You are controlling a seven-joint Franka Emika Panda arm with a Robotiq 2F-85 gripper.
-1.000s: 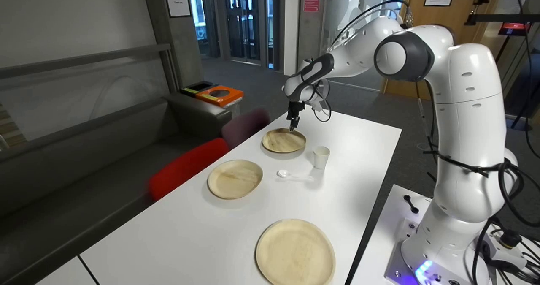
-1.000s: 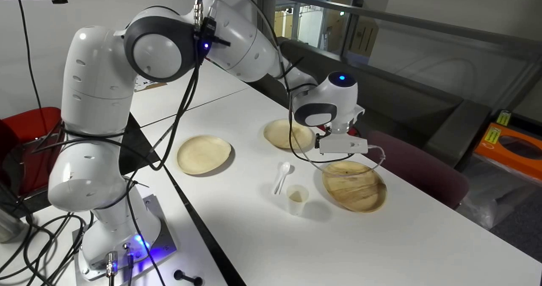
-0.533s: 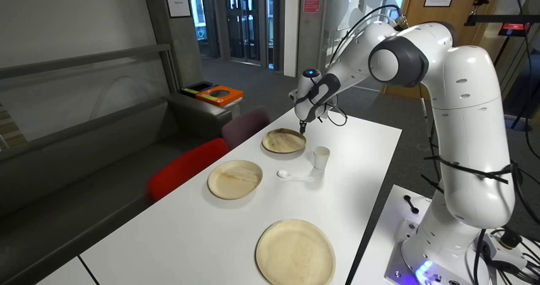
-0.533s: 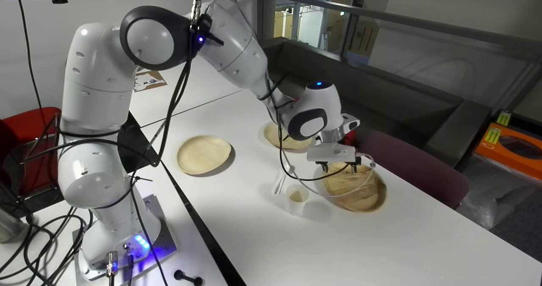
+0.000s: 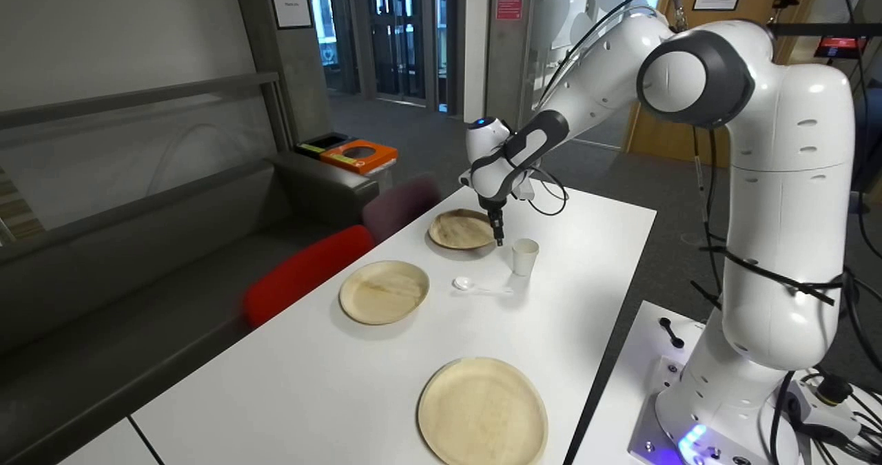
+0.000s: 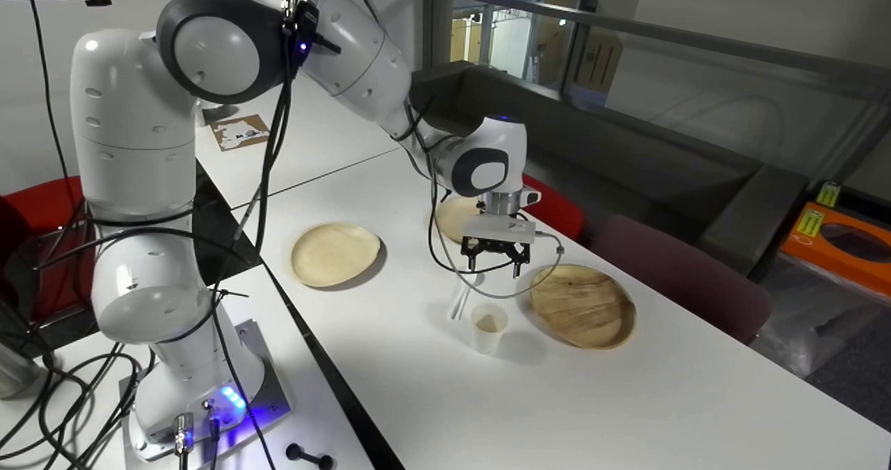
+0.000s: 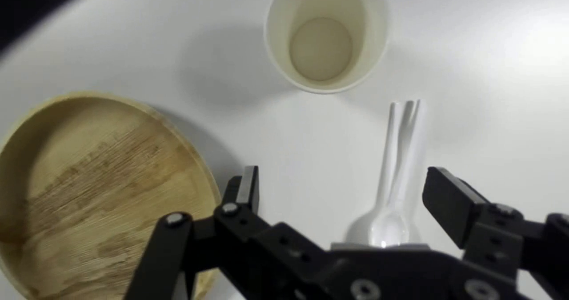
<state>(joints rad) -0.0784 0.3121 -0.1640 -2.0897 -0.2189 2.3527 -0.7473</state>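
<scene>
Wrist view, left to right: a wooden plate (image 7: 111,193) lay on the white table (image 7: 289,149); an upright pale cup (image 7: 322,51) stood near it; my gripper (image 7: 346,193), jaws spread wide, hung above the table; spoon-shaped white cutlery (image 7: 389,227) lay below, in sight between my dark fingers (image 7: 449,202).

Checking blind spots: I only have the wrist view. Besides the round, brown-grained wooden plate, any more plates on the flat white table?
Observer: Yes, two, visible in both exterior views: a round, pale wooden plate and a second pale wooden plate.

Operator: Can't judge height or clearance. Any contact?

Observer: None that I can see. In an exterior view the black, two-fingered gripper hangs above the table, apart from the brown-grained plate.
</scene>
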